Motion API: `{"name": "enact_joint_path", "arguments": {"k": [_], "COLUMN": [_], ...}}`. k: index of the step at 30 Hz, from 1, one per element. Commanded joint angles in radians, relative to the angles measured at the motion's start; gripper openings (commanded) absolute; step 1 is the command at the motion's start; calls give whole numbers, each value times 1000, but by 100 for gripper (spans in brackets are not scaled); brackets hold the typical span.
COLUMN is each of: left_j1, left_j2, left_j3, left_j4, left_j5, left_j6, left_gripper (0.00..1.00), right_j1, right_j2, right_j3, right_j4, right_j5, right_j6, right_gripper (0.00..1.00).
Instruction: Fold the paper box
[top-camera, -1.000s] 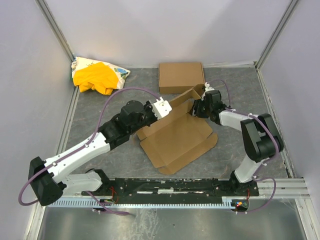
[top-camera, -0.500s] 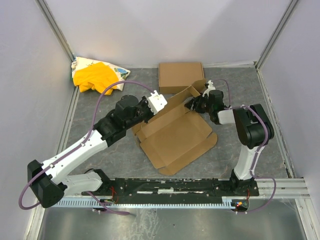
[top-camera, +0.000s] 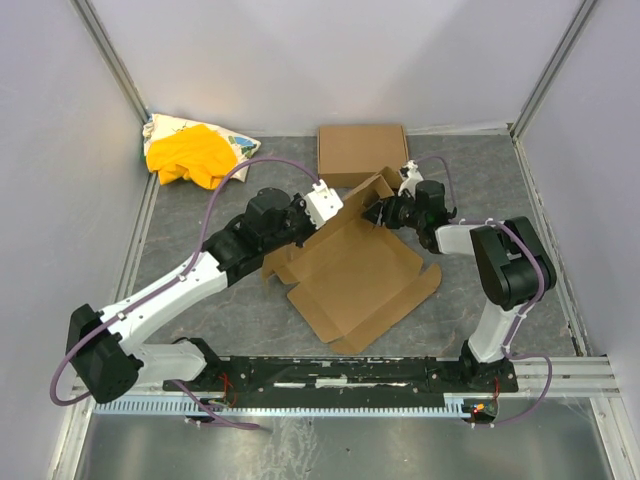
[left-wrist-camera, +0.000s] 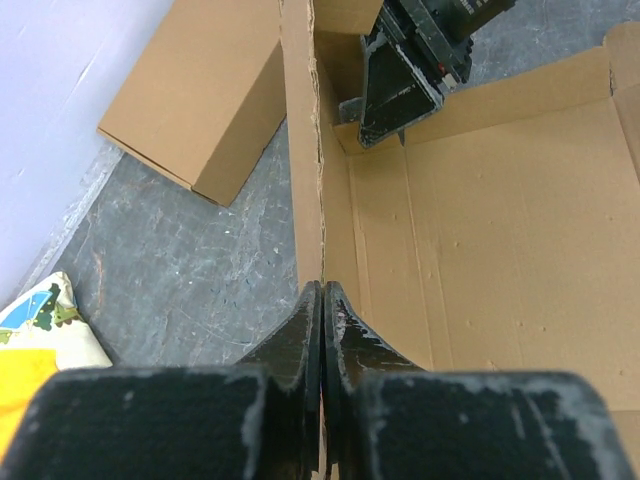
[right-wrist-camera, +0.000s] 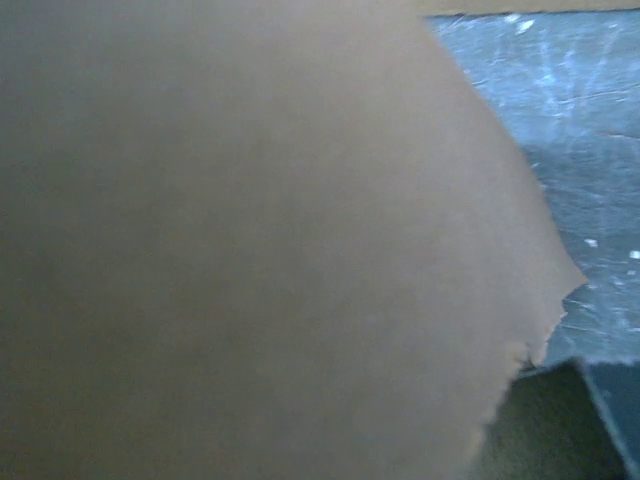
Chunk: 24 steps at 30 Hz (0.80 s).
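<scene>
Paper box (top-camera: 355, 275), lying centre: we are pinching its raised side wall with the left gripper (left-wrist-camera: 322, 292), closed tight on it. The right gripper (top-camera: 378, 213) is sitting at the box's far corner, cardboard blocking its camera; it is part open. A flat cardboard box (top-camera: 362, 153) is lying just behind, a yellow cloth bundle (top-camera: 190, 155) far-left.

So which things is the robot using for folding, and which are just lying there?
For the job: paper box, its raised flap pinched by the left gripper; right gripper at its far corner.
Just lying about: closed flat cardboard box; yellow cloth bundle.
</scene>
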Motion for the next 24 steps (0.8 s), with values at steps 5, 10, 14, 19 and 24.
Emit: {"name": "enact_joint_path", "arguments": {"k": [5,10,14,19,24], "left_j1": [1,1,2,1,1], "left_j2": [1,-3,-1,1,-3], "left_j3": [40,36,36,33,31], "left_j4": [49,53,50,50,51], "left_j5": [29,30,32,27,22], "left_j6": [-44,-50,-50,-48,-46], "left_gripper": [3,3,3,3,3], "right_j1": [64,77,97,116,117], "right_j2": [-54,-68,-70,-129,-282], "right_j3": [34,27,33,5,-78], "right_j4": [-143,-179,-202,-215,-202], "right_j5": [56,102,111,210,417], "right_j6": [-103,-143,-167,-183,-170], "right_gripper": [54,54,54,54,55]}}
